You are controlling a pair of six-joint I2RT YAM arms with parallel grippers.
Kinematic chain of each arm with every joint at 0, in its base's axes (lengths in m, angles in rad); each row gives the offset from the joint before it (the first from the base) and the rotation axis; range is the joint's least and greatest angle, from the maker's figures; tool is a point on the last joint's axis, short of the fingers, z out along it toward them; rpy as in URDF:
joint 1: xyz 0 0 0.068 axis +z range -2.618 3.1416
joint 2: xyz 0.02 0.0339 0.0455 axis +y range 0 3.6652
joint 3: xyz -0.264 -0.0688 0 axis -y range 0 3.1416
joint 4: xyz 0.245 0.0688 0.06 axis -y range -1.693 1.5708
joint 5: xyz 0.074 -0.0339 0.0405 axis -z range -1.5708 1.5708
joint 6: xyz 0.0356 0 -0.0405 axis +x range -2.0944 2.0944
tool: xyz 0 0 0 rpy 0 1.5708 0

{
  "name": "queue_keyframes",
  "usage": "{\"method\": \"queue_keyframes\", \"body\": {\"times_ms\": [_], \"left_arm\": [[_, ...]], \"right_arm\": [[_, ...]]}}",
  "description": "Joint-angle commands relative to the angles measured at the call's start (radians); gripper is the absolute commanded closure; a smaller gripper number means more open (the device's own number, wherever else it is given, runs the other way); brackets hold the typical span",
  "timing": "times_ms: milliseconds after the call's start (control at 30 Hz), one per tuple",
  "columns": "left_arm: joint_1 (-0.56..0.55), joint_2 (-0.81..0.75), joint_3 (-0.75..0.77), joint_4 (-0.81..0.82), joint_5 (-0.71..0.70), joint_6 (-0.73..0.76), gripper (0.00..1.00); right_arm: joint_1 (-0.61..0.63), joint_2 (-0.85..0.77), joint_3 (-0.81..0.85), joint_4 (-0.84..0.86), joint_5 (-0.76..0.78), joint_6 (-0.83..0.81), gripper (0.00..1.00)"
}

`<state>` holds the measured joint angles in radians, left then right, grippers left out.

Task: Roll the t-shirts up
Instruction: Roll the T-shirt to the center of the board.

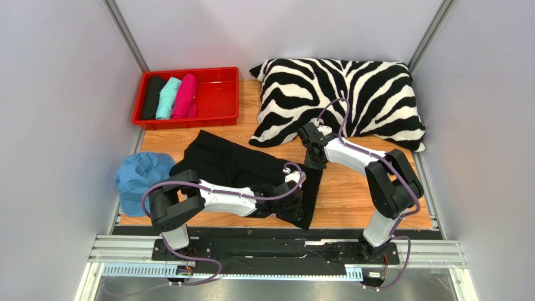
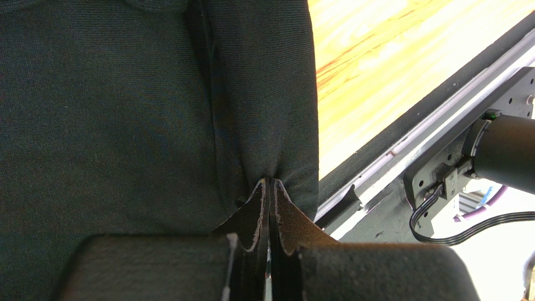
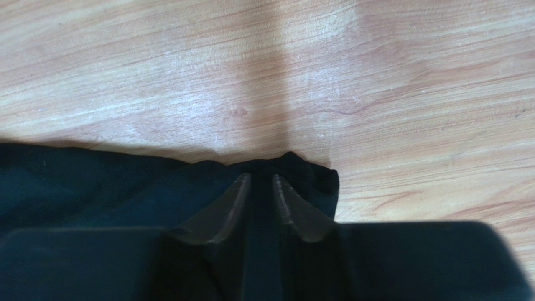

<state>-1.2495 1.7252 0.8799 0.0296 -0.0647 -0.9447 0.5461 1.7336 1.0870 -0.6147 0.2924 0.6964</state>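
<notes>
A large black t-shirt lies partly folded on the wooden table. My left gripper is at its near right edge, shut on a pinched fold of the black fabric; in the left wrist view that gripper has its jaws pressed together. My right gripper is at the shirt's far right corner. In the right wrist view it is letting go of the black cloth, its jaws slightly apart. Rolled black, teal and pink t-shirts lie side by side.
The three rolls sit in a red tray at the back left. A zebra-striped pillow fills the back right. A crumpled light blue cloth lies at the table's left edge. Bare wood shows right of the shirt, and a black rail runs along the near edge.
</notes>
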Motion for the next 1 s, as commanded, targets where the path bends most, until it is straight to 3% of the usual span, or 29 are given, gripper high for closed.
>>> {"method": "queue_keyframes", "body": {"times_ms": [0, 133, 367, 533, 967], "left_arm": [[-0.018, 0.002, -0.022, -0.068, 0.026, -0.011, 1.00], [-0.018, 0.000, -0.022, -0.066, 0.025, -0.016, 1.00], [-0.018, -0.006, -0.022, -0.071, 0.023, -0.017, 1.00], [-0.018, -0.003, -0.018, -0.077, 0.023, -0.014, 1.00], [-0.018, -0.010, -0.004, -0.103, 0.011, -0.006, 1.00]], "right_arm": [[-0.006, -0.089, 0.031, -0.011, 0.008, -0.024, 0.69], [-0.008, -0.192, 0.005, -0.040, 0.020, -0.034, 0.54], [-0.046, -0.403, -0.151, 0.010, -0.025, -0.032, 0.49], [-0.067, -0.523, -0.323, 0.180, -0.151, -0.029, 0.50], [-0.163, -0.605, -0.650, 0.657, -0.400, 0.035, 0.41]]}}
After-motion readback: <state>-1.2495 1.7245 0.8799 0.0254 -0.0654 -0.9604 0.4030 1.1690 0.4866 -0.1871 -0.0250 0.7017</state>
